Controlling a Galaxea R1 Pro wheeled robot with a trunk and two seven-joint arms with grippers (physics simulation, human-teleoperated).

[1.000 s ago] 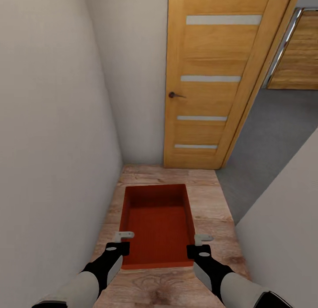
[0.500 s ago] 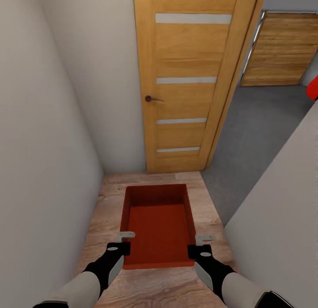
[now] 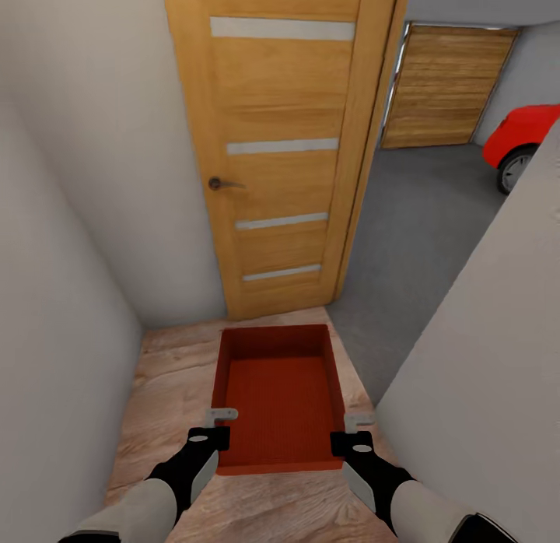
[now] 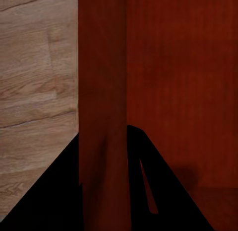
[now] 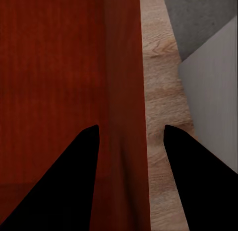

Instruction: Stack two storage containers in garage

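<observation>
One orange-red storage container (image 3: 280, 399), open-topped with a ribbed bottom, hangs low in front of me over a light wood-plank floor. My left gripper (image 3: 220, 420) is shut on its left wall (image 4: 101, 82), which runs between the dark fingers (image 4: 54, 201). On the opposite side, my right gripper (image 3: 358, 426) is open around the right wall (image 5: 124, 82). Through the doorway ahead on the right lies the garage with its grey concrete floor (image 3: 420, 232).
An orange wooden door (image 3: 280, 154) stands open straight ahead. White walls close in on the left (image 3: 70, 255) and right (image 3: 482, 333). In the garage are a red car (image 3: 525, 134) and a slatted wooden door (image 3: 443, 84).
The whole view has swung right and advanced: the orange door sits further left, and the red car has come into view. The container stays held by the left gripper only.
</observation>
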